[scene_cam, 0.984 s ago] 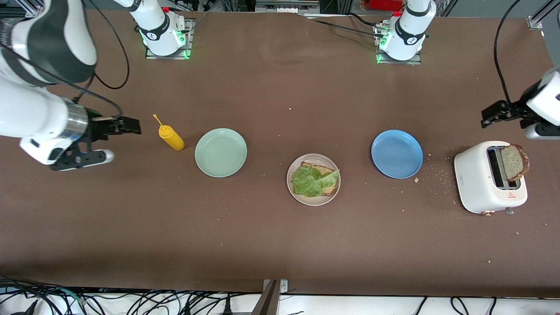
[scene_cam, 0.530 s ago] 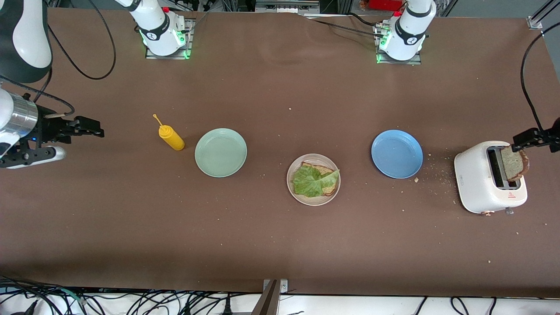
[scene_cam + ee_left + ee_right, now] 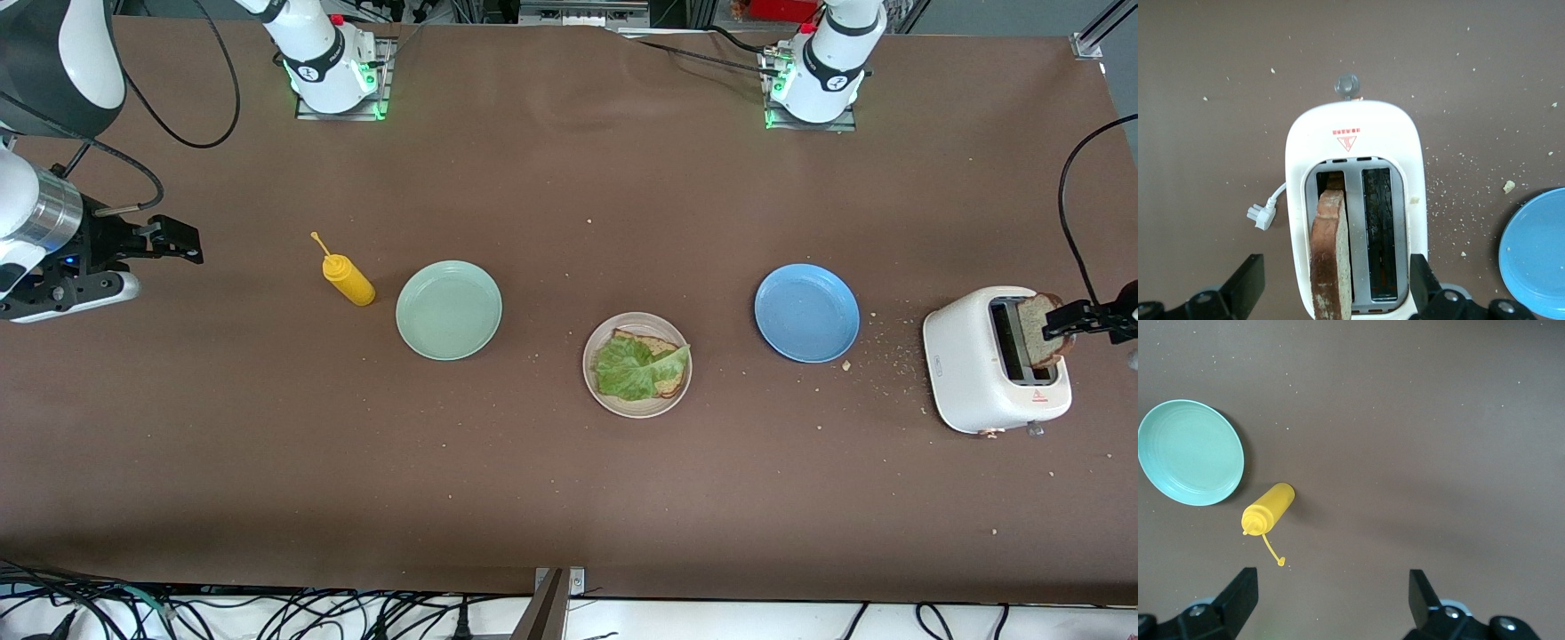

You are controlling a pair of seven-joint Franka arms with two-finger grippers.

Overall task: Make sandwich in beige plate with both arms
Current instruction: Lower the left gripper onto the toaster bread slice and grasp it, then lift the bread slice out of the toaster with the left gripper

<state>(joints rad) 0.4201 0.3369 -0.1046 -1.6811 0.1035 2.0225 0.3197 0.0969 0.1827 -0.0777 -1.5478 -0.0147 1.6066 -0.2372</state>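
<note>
Plain brown matte desk (image 3: 569, 498) dotted with pale crumbs. Round pinkish-beige plate (image 3: 597, 384) carries crinkly green lettuce (image 3: 633, 369) over brown bread. Also a round mint green plate (image 3: 449, 310), round blue plate (image 3: 806, 312), yellow squeeze bottle (image 3: 348, 279), glossy white toaster (image 3: 965, 364) with red logo.

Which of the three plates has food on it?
The beige plate, between the other two: it holds bread and lettuce. The green plate and blue plate hold nothing.

Beige plate (image 3: 612, 398) holds bread (image 3: 662, 348) under lettuce (image 3: 633, 371); at its three o'clock, left gripper (image 3: 1069, 321) over the toaster (image 3: 965, 360).
</note>
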